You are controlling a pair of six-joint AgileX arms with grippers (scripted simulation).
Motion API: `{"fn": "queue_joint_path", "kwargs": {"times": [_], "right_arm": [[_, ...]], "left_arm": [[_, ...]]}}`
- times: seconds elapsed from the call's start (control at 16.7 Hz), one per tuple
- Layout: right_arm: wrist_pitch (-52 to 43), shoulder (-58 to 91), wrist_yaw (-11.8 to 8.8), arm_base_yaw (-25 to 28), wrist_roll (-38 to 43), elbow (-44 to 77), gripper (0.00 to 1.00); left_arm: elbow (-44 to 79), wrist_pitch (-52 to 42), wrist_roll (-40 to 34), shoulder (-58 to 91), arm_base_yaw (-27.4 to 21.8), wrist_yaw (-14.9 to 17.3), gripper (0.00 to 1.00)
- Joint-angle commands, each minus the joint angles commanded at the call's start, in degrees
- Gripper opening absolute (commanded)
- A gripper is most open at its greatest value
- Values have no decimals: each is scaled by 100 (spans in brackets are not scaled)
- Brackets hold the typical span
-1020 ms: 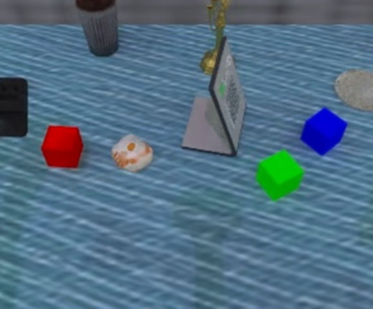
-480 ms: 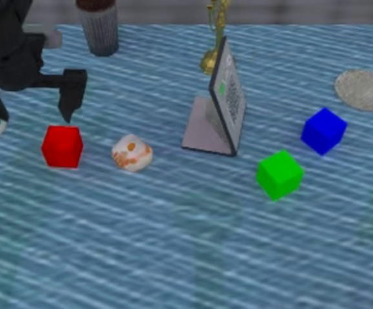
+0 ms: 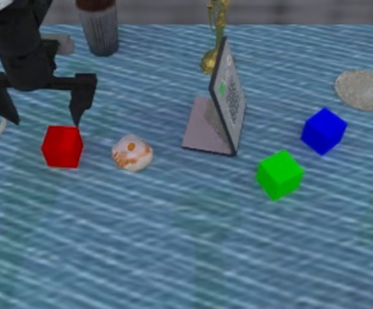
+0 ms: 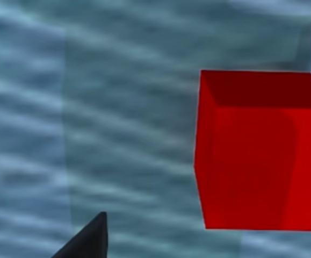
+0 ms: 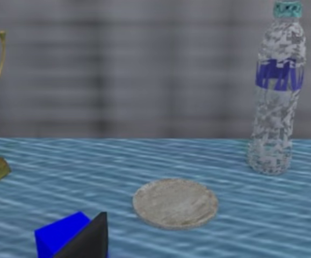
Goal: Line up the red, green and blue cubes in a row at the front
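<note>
The glossy bright red cube (image 4: 260,153) ran off the left wrist view's edge. A black fingertip (image 5: 85,239) hid part of the deep blue cube (image 5: 58,236).

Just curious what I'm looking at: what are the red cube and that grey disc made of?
The red cube looks like smooth, glossy plastic: even colour, crisp edges. The grey disc looks like rough stone or concrete, going by its mottled, matte, speckled surface. Neither is certain.

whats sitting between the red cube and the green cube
In the top view, the white-and-orange lump and the half-open laptop lie between the red cube and the green cube; the rest is bare table.
</note>
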Motion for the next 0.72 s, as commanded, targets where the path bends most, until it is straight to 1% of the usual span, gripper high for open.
{"fn": "queue_joint_path", "kwargs": {"times": [0.18,0.3,0.6,0.72], "right_arm": [[0,0,0,0,0,0,100],[0,0,0,0,0,0,100],[0,0,0,0,0,0,100],[0,0,0,0,0,0,100]], "left_arm": [[-33,30,5,-6,30,1,100],[-203,241,17,55,18,1,100],[-959,1413,17,403,12,4,100],[-1168,1697,16,514,10,5,100]]}}
